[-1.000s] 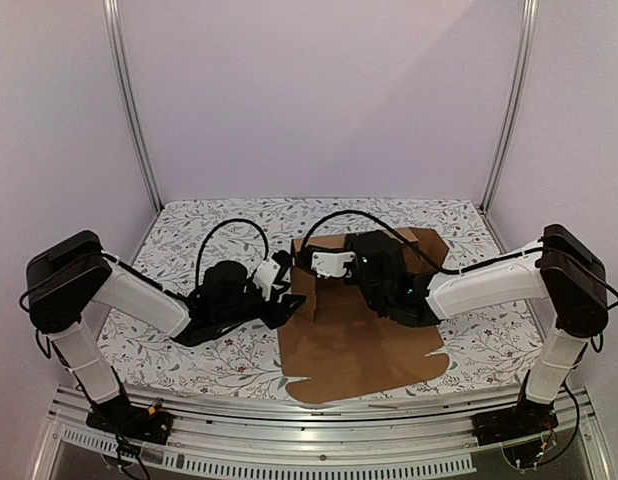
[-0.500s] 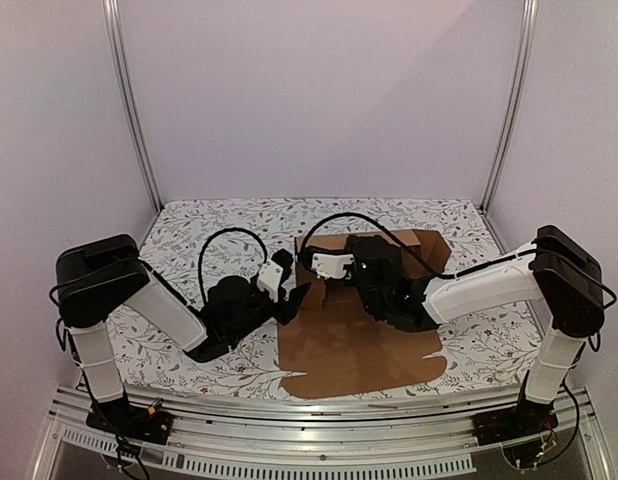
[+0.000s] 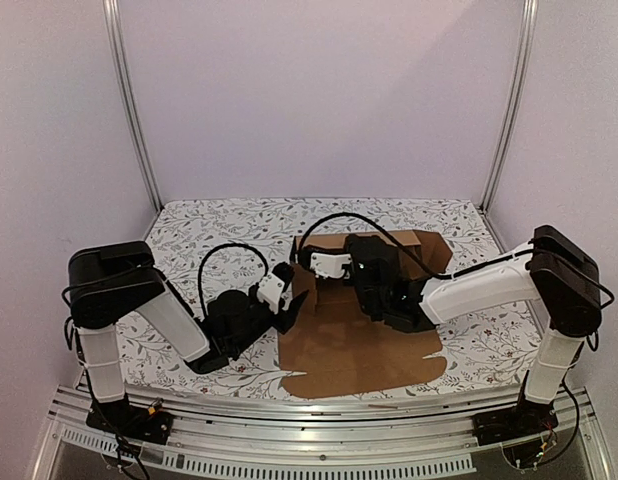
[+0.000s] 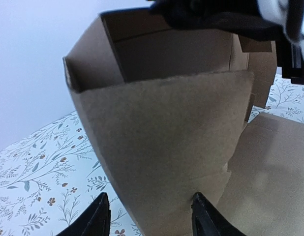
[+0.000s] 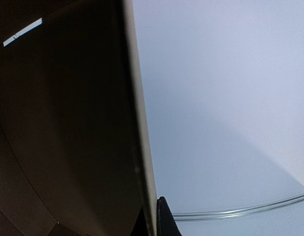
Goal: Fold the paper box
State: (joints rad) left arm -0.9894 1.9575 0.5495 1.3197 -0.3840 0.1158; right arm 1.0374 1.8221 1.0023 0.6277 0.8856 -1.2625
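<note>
left gripper [image 4: 151, 216]: jaws wide apart, nothing held; tips sit low against the raised side wall [image 4: 167, 147] of the paper box [image 3: 359, 345], one finger out over the table [image 3: 209, 225], the other in front of the cardboard. Can't tell if either is touching

right gripper [image 5: 153, 219]: jaws fully closed, and the wrist view shows a cardboard edge running straight down into the tips, so I read it as pinching a wall at the back left of the box from the side

box sits right of centre on the table, flat base panel reaching toward the near edge, back part half erected under the right arm

risks from here, as I judge them:
- side wall is only propped; if the left arm backs off or pushes off-crease it flops flat or buckles mid-panel
- the right pinch is on a thin edge: a sideways pull could tear it or slip off, and the back wall drops
- the arms are close together over the same corner, so the left wrist could clip the right arm
- a hard push from the left slides the whole box, since nothing pins the base
</note>
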